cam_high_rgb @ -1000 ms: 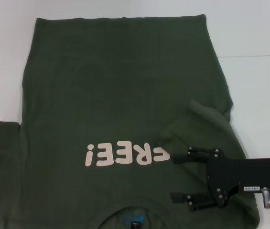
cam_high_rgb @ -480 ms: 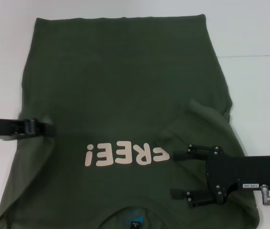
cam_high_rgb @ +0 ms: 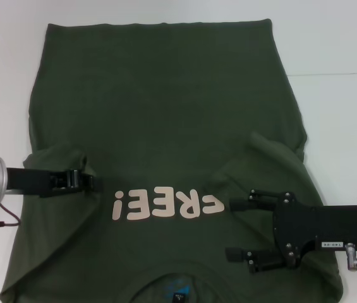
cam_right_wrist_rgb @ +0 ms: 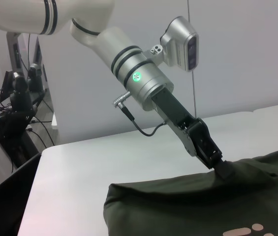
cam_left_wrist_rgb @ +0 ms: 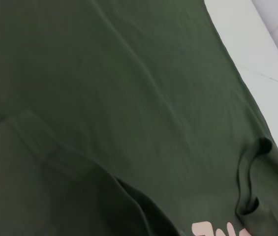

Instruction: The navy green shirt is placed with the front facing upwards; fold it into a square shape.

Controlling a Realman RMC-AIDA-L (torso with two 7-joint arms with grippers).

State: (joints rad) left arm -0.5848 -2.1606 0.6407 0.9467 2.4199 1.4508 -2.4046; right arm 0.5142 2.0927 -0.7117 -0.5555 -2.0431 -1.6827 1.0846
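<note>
The navy green shirt lies face up across the white counter, its pale "FREE!" lettering reading upside down in the head view and the collar at 6 o'clock. Half a second ago the left sleeve fold reached only partway in from 9 o'clock; now it lies further toward the chest, its edge close beside the exclamation mark, and the left gripper has come in with it, more of its silver wrist showing. The jaws are closed on the sleeve fabric. The right gripper has barely shifted: it hovers at about 4 o'clock above the folded-in right sleeve, jaws spread wide and gripping nothing.

The right wrist view adds what the head view lacks: the left gripper slants down from above and pinches a raised peak of cloth, lifted off the shirt's surface. The left wrist view shows the sleeve hem lying doubled over the shirt body, with a corner of the lettering.
</note>
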